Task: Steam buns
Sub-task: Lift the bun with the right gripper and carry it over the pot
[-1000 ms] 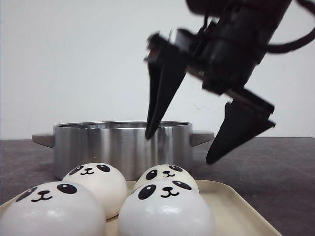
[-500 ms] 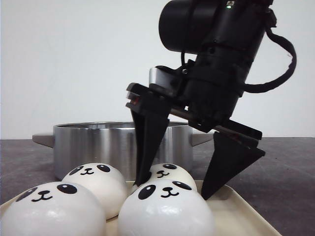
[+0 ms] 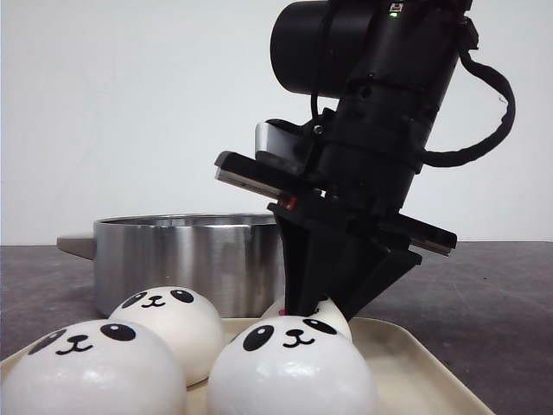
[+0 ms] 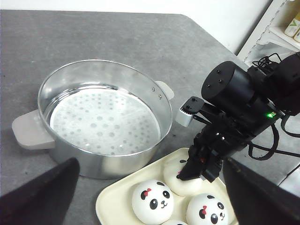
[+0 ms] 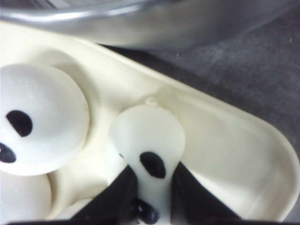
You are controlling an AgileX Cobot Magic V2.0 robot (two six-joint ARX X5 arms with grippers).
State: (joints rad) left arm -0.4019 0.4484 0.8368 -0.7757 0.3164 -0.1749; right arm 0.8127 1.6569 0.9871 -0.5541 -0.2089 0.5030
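Note:
Four white panda-face buns sit on a cream tray (image 3: 406,363) in front of the steel steamer pot (image 3: 199,259). In the front view they are the front left bun (image 3: 86,367), back left bun (image 3: 164,324), front right bun (image 3: 289,367) and back right bun (image 3: 335,313). My right gripper (image 3: 320,303) is shut on the back right bun and squeezes it narrow between its black fingers (image 5: 117,197); the bun (image 5: 150,136) still rests on the tray. My left gripper (image 4: 149,161) is open and empty, high above the tray and pot (image 4: 103,117).
The pot is empty, with a perforated steamer plate (image 4: 101,119) inside and grey handles (image 4: 28,131) on both sides. It stands just behind the tray on a dark grey table (image 4: 117,42). A white shelf (image 4: 281,28) stands beyond the table.
My right gripper came down from above the pot's rim to the tray, straddled the back right bun while open, then shut on it. The other buns have not moved.

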